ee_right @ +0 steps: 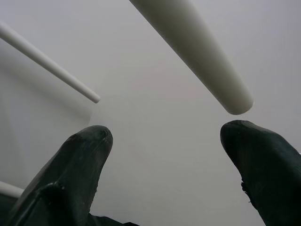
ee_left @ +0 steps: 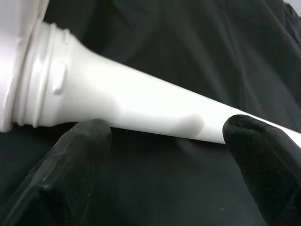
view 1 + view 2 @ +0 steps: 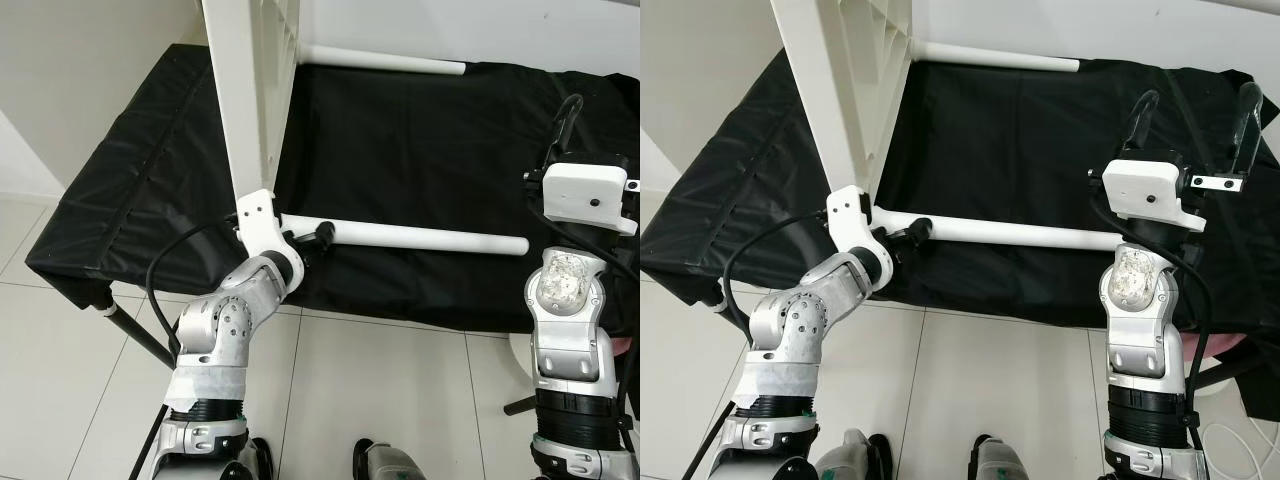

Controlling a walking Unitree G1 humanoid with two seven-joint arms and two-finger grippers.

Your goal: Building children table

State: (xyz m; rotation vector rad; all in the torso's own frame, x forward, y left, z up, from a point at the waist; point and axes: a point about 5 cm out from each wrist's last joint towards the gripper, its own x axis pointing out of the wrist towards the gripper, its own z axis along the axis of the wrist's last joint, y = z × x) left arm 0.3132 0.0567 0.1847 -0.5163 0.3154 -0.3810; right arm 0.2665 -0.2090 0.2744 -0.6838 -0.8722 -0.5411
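White tabletop (image 3: 250, 90) stands on edge on the black cloth (image 3: 420, 130); near leg (image 3: 420, 237) and far leg (image 3: 385, 61) look screwed in. Left gripper (image 2: 164, 141), fingers spread and holding nothing, sits at the near leg's threaded base; right gripper (image 3: 1192, 115) is raised beyond that leg's free end, open and empty. Remaining legs probably already fitted.

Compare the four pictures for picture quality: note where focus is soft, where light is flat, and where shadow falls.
Left eye view: sharp, evenly lit; the black cloth swallows detail. Right eye view: likewise sharp. Left wrist view: the near black fingers are blurred, and soft shadows mark the white table leg. Right wrist view: flat pale wall light, fingers out of focus.
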